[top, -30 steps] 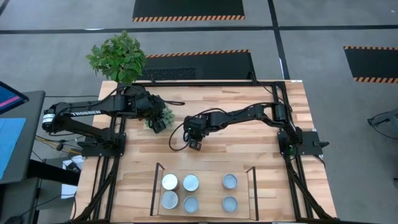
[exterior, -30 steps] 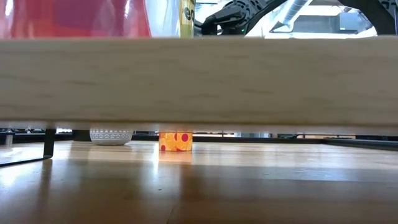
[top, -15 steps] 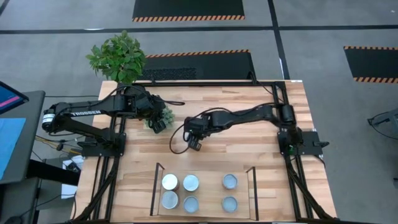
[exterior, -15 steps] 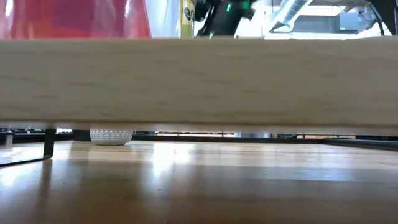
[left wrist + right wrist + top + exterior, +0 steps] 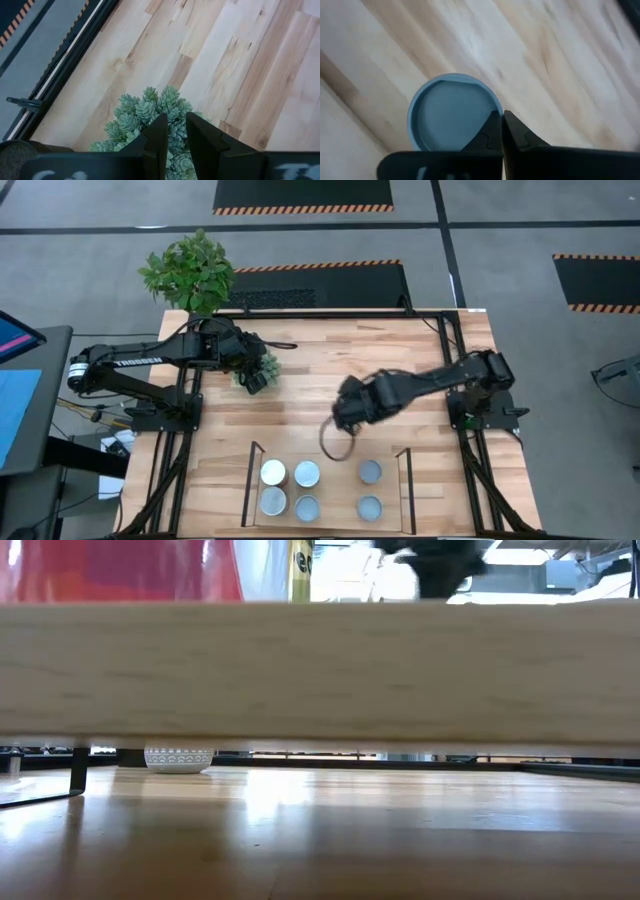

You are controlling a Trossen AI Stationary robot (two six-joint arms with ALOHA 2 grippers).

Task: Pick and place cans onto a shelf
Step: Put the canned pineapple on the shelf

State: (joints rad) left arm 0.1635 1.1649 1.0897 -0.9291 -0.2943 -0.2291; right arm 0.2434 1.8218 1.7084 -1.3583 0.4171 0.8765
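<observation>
My right gripper hangs over the middle of the table, just beyond the shelf, shut on a blue-topped can. In the high view the gripper hides this can. The shelf, a light board between two dark brackets, bears several cans standing on their bases; one is white-topped. In the low view the shelf board fills the middle, and my right arm shows dark above it. My left gripper waits at the far left over a small succulent, its fingers a little apart. My right gripper holds the can at its top rim, on one side of the round top, with its fingers nearly closed on it. The fingers come from above, pointing down. The can hangs below them, upright and clear of the table.
A small succulent in a white pot stands at the far left under my left gripper; the pot also shows in the low view. A leafy plant stands beyond the table's far left corner. A free slot lies between the cans.
My right gripper has lifted the can with the yellow label off the table. It has then carried the can toward the table's right and near edges, toward the shelf. The can is now clear of the table.
</observation>
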